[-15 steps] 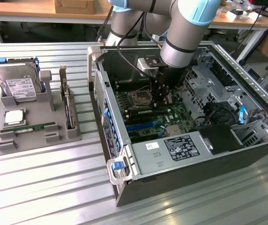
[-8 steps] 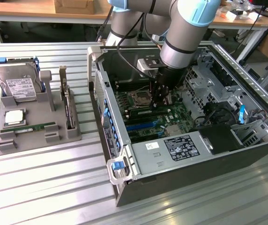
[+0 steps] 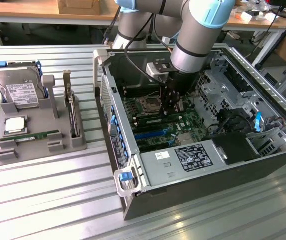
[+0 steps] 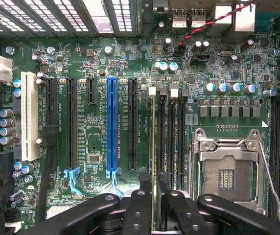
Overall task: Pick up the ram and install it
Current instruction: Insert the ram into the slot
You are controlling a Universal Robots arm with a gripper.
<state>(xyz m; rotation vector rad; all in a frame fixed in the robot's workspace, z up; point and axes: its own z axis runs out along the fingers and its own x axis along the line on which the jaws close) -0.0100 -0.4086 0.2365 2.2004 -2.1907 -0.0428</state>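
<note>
The ram (image 4: pixel 153 137) shows edge-on in the wrist view as a thin green stick standing in the memory slot nearest the expansion slots on the motherboard (image 4: pixel 96 73). My gripper (image 4: pixel 154 183) straddles one end of it, the black fingers (image 4: pixel 142 198) a little apart on either side, so it reads as open. In the exterior view the gripper (image 3: pixel 170 106) hangs low inside the computer case (image 3: pixel 133 145), just beside the CPU socket (image 3: pixel 149 104).
A grey fixture (image 3: pixel 13 150) at the exterior view's left holds a hard drive (image 3: pixel 19 92), a CPU (image 3: pixel 14 125), another green stick (image 3: pixel 30 136) and an upright card (image 3: pixel 73 112). The case walls, drive cage (image 3: pixel 218 87) and power supply (image 3: pixel 183 160) hem the arm in.
</note>
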